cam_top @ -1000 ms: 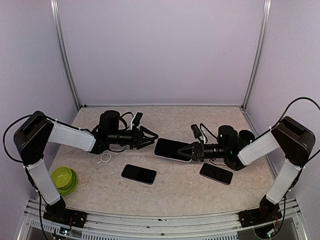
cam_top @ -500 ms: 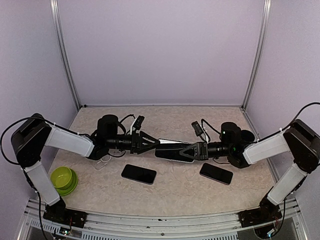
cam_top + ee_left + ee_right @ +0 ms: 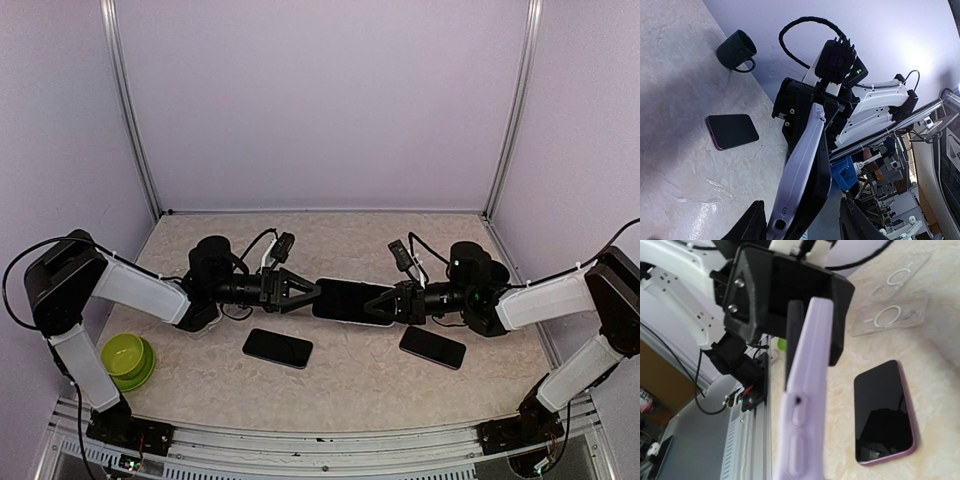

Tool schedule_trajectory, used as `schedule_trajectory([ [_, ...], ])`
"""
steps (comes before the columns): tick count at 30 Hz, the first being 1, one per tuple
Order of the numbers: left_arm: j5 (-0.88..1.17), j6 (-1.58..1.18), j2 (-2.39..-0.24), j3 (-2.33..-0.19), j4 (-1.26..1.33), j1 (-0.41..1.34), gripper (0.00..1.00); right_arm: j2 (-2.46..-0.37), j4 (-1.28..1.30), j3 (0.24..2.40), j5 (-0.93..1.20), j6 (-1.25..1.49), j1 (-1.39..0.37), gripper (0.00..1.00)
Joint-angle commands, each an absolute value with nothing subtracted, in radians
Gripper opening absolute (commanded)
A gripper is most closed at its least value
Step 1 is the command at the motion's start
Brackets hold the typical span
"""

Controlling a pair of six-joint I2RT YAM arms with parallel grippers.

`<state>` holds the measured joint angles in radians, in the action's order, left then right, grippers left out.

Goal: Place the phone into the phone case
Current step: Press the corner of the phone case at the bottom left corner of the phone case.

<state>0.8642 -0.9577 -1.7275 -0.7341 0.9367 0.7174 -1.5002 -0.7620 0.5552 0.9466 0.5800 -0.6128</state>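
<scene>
A lilac phone case (image 3: 350, 300) with a dark phone in it hangs above the table middle, between both grippers. My right gripper (image 3: 396, 303) is shut on its right end. My left gripper (image 3: 302, 292) is open, its fingers on either side of the case's left end. In the left wrist view the case (image 3: 800, 170) and the dark phone edge (image 3: 822, 180) run between my two fingertips (image 3: 754, 225), with a gap on the right side. In the right wrist view the case (image 3: 802, 405) points at the left gripper's black body (image 3: 785, 295); my own fingers are hidden.
Two more dark phones lie on the table, one front left (image 3: 277, 347) and one front right (image 3: 432, 346). Clear cases (image 3: 890, 315) lie by the left arm. A green bowl (image 3: 128, 360) sits at the left edge. A dark mug (image 3: 737, 49) stands behind the right arm.
Both grippers have moved slightly right. The left gripper's open jaws now stand round the case's left end. The right gripper has levelled the case and carried it slightly right.
</scene>
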Motion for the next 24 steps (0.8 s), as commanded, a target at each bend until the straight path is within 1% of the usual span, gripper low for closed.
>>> schedule_trajectory([
  [1, 0.922, -1.039, -1.758, -0.72, 1.12, 0.728, 0.48, -1.455, -0.799, 0.544, 0.982, 0.532, -0.609, 0.0],
  [14, 0.954, -1.086, -1.801, -0.738, 1.203, 0.759, 0.28, -1.443, -0.877, 0.522, 1.049, 0.541, -0.61, 0.0],
  [15, 0.957, -1.095, -1.804, -0.739, 1.215, 0.762, 0.24, -1.445, -0.878, 0.523, 1.049, 0.541, -0.61, 0.0],
  [20, 0.966, -1.123, -1.823, -0.747, 1.254, 0.77, 0.13, -1.455, -0.884, 0.527, 1.053, 0.546, -0.61, 0.0],
  [24, 0.94, -1.106, -1.817, -0.747, 1.212, 0.766, 0.04, -1.455, -0.839, 0.542, 1.037, 0.53, -0.609, 0.0],
])
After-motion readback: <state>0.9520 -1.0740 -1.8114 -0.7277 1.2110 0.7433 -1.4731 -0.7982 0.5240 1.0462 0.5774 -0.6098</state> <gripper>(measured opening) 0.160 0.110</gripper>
